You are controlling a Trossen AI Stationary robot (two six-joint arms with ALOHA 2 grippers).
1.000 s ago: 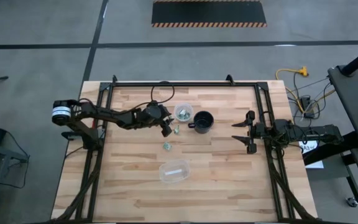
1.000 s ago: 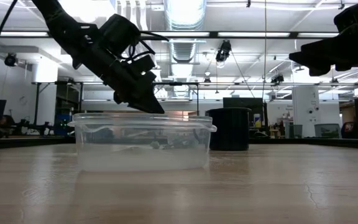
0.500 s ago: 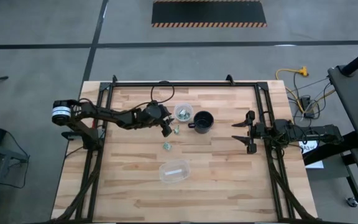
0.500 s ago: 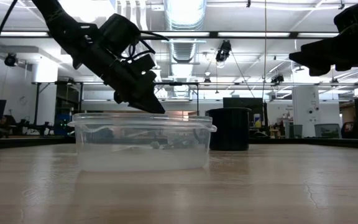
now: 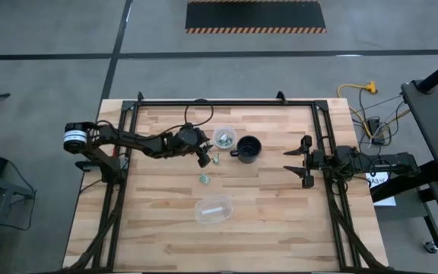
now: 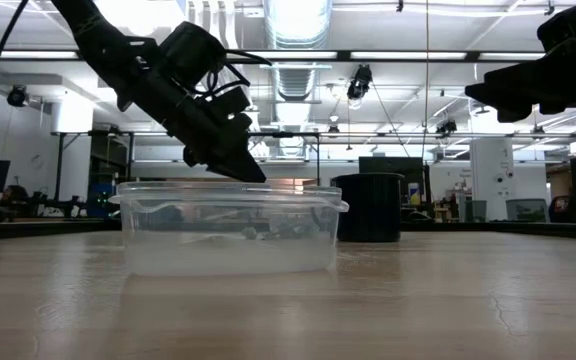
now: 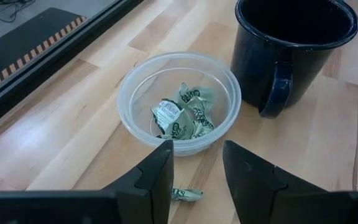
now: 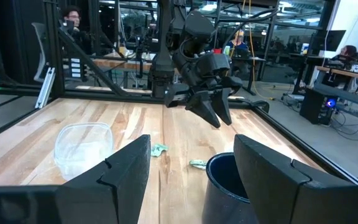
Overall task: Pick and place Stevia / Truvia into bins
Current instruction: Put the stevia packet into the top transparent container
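The clear round cup stands beside the black mug and holds several crumpled green-and-white packets. One loose packet lies flat on the wood next to the cup, also visible as packet. A second packet lies nearer the table's front. My left gripper is open and slants down over the first loose packet, its fingers on either side of it in the left wrist view, raised off the table. My right gripper waits open by the right frame.
A larger oval clear tub sits toward the near edge, with a white slip inside. Black frame rails run along the table's left, right and far sides. The mug's handle points toward the cup. Bare wood lies between the mug and the right gripper.
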